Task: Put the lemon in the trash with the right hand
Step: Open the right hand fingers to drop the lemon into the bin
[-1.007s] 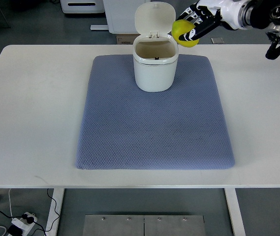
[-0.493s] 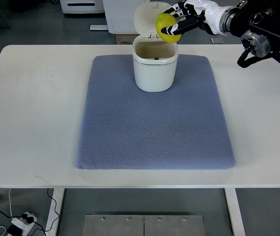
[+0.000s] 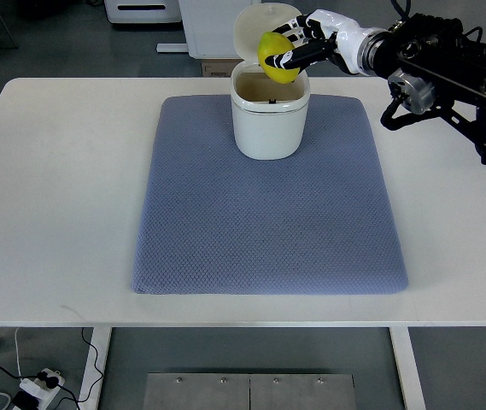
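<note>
lemon held in the right robot hand, fingers curled around its far and right side, clamped on the fruit. sits in the air just above the back rim of the trash bin, over the open mouth, in front of the raised lid. no contact with rim or lid that can be made out.

judged by look: small, roundish, firm, with a waxy yellow skin. probably light for this robot hand, stiff enough to take a wrap grasp without bruising, yet smooth and rounded, so likely to roll or squirt out if pinched at the tips only. best taken around the widest part, fingers cupping from one side and thumb opposite, as seems the case now; thumb not visible, so not certain. not fragile; a short drop into the bin should do no harm.

bin white, upright, standing on the far middle of a blue-grey mat on the white tabletop. looks light and tall for its base, so a knock from the arm could tip or slide it; lid hinged at the back and standing open, close behind the fruit.

next move, as a guess: spread the fingers while centred over the opening, let the fruit fall clear of the rim.

left arm not in view.
</note>
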